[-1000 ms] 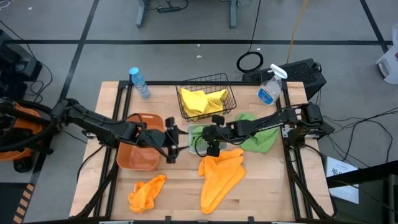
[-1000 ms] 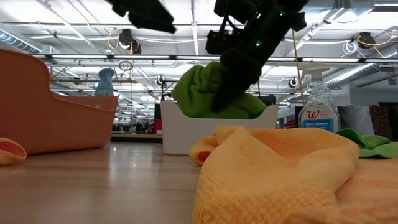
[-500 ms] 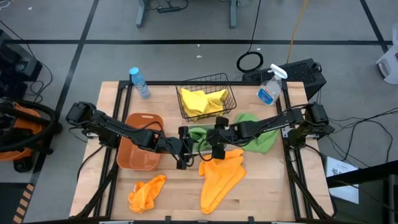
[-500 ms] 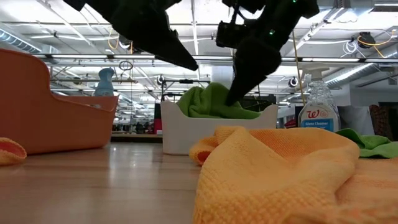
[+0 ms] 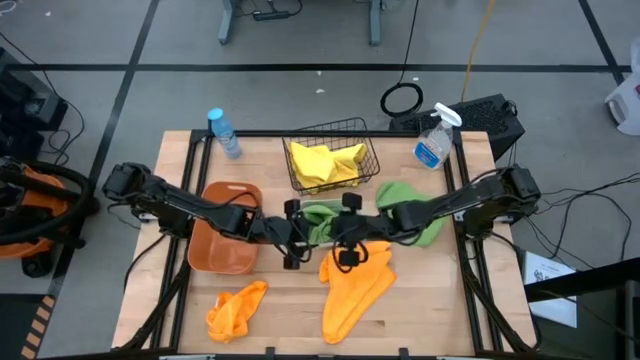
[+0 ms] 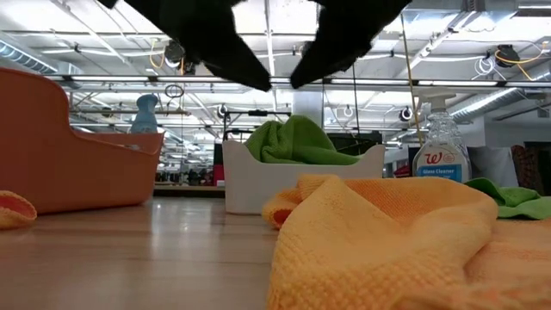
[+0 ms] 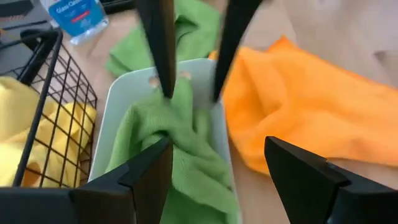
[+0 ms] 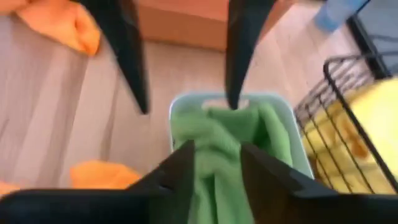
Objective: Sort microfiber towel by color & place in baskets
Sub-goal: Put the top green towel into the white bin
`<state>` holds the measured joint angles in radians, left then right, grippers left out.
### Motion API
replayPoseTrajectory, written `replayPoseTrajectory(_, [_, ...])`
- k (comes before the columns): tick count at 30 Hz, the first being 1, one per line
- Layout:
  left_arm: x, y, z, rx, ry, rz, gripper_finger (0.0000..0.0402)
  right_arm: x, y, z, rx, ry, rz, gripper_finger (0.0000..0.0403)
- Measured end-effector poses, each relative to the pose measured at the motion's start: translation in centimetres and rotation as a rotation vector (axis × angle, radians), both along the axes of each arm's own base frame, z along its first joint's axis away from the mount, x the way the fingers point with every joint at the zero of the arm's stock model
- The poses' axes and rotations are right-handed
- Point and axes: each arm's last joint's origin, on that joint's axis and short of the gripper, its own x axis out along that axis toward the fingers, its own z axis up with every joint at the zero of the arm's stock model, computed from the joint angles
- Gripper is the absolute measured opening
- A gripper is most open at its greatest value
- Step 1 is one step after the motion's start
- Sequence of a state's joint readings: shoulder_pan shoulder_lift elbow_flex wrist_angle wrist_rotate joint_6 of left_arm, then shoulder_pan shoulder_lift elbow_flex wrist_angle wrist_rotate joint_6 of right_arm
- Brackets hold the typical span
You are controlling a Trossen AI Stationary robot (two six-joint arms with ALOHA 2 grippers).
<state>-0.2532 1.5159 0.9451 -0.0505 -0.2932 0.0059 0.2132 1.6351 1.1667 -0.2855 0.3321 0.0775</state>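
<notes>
A green towel (image 7: 180,143) lies bunched in the white bin (image 7: 121,93) at mid-table. Both grippers hover just above it. My left gripper (image 7: 217,162) is at the bin's left side, wide open and empty. My right gripper (image 8: 217,165) is at the bin's near right side, its fingers a narrow gap apart with nothing between them. The black wire basket (image 5: 325,127) holds a yellow towel (image 5: 325,162). The orange tub (image 5: 222,250) stands to the left. Another green towel (image 5: 415,215) and two orange towels (image 5: 355,285) (image 5: 237,308) lie on the table.
A spray bottle (image 5: 433,140) stands at the far right corner and a water bottle (image 5: 224,132) at the far left. The two arms meet tip to tip over the bin. Bare wood shows along the near edge between the orange towels.
My right gripper held the green towel raised over the white bin, let it go, then rose and drew back toward the near edge. The towel has sunk into the bin. My left gripper has come down and a little rightward to the bin.
</notes>
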Motion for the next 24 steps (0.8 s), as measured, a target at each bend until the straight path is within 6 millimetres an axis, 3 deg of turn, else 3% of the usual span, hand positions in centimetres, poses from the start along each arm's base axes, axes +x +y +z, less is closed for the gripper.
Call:
replayPoseTrajectory(5, [-1.1, -1.7, 1.4, -0.050, -0.018, -0.025, 0.0258, 1.5, -1.1, -3.1, 0.010, 0.085, -0.017, 0.0013])
replayPoseTrajectory(14, [-2.6, -4.5, 1.7, -0.020, -0.027, -0.056, 0.0258, 3.3, -3.6, -10.2, 0.081, 0.267, -0.125, 0.0014])
replayPoseTrajectory(19, [-2.9, -5.4, 1.8, -0.012, -0.031, -0.075, 0.0258, 3.4, -3.5, -10.5, 0.116, 0.272, -0.110, 0.0002])
replayPoseTrajectory(24, [-3.0, -5.6, 1.7, -0.006, -0.032, -0.076, 0.0258, 2.9, -3.3, -7.7, 0.127, 0.204, -0.098, 0.0014])
